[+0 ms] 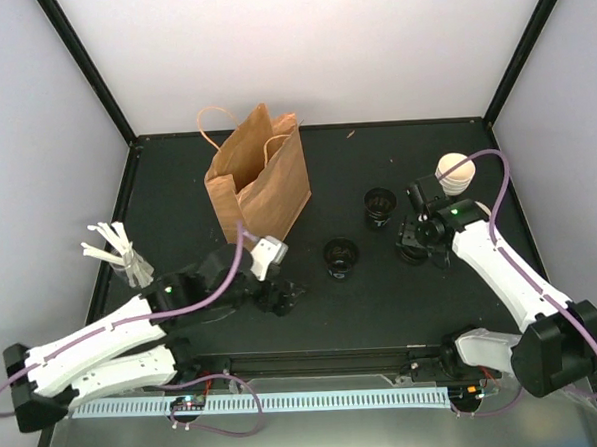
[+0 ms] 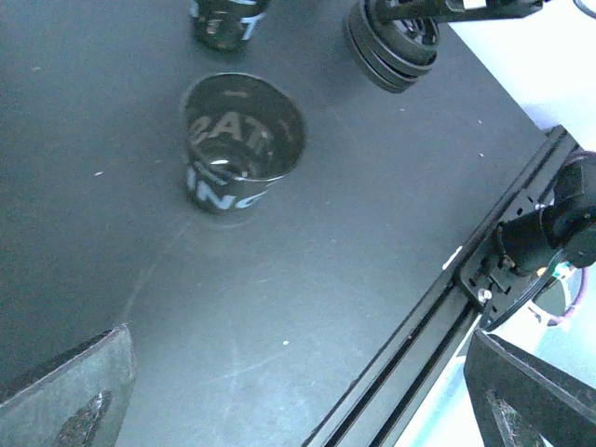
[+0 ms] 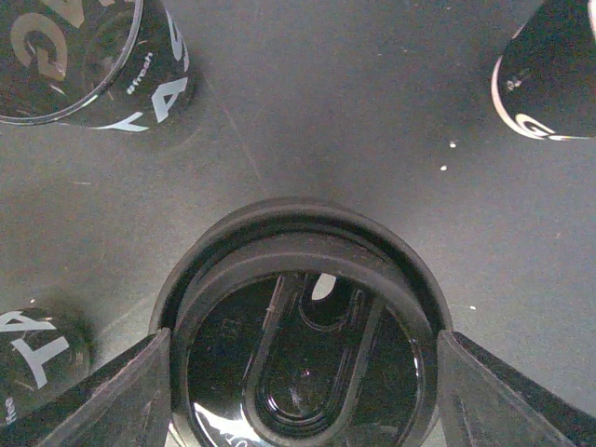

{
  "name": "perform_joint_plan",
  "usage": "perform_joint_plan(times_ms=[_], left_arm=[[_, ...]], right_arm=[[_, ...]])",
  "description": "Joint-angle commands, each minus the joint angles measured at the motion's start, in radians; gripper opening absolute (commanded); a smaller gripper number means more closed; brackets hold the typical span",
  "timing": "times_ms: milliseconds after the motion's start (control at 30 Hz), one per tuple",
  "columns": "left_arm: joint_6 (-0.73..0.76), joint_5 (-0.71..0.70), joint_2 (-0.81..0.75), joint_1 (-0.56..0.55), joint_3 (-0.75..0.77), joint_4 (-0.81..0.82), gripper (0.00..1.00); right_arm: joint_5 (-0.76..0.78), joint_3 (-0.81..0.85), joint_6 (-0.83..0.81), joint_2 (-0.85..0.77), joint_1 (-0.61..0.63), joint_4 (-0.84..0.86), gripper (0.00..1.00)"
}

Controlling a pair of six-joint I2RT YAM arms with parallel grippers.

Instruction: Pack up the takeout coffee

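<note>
Found right end effector (image 3: 303, 340) clamped across black lid (image 3: 298, 242), presumably for capping. Found left end effector (image 2: 296, 333) wide open, empty, near paper bag (image 1: 258, 176), likely awaiting packing.

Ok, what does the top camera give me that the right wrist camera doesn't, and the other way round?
Only the top view: the brown paper bag, the white sticks at the left edge, and the open left gripper. Only the right wrist view: a close look into the black lid stack, its top lid's recess and sip hole visible. Both: the right gripper straddling that stack, and black printed cups near it.
</note>
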Motion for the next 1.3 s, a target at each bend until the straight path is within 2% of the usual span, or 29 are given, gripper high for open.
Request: perform_joint_plan(times_ms=[0,167,433,833,933,1167,1267], left_arm=[[-0.043,-0.120,0.109,-0.083,0.070,0.156,0.99],[-0.028,-0.042,0.230,-0.086,0.092,0.312,0.99],[-0.048,0.023,0.467,-0.071,0.197,0.425,0.96],[0.025,0.146,0.837,-0.029,0.494,0.369,0.96],[0.049,0.144,0.881,-0.027,0.530,0.376,0.92],[0.067,0.195,0.951,-0.008,0.564,0.390,0.77],[0.068,0.219,0.966,-0.005,0.565,0.402,0.76]], right_arm=[[0.015,0.053,0.035,-0.057,-0.013,-0.064,0.69],[-0.017,0.057,0.061,-0.107,-0.016,-0.076,0.69],[-0.043,0.048,0.118,-0.141,-0.018,-0.107,0.69],[-0.140,0.058,0.223,-0.160,-0.022,-0.132,0.69],[-0.126,0.081,0.234,-0.142,-0.022,-0.162,0.68],[-0.106,0.107,0.260,-0.150,-0.025,-0.170,0.68],[-0.112,0.114,0.266,-0.149,-0.027,-0.165,0.68]])
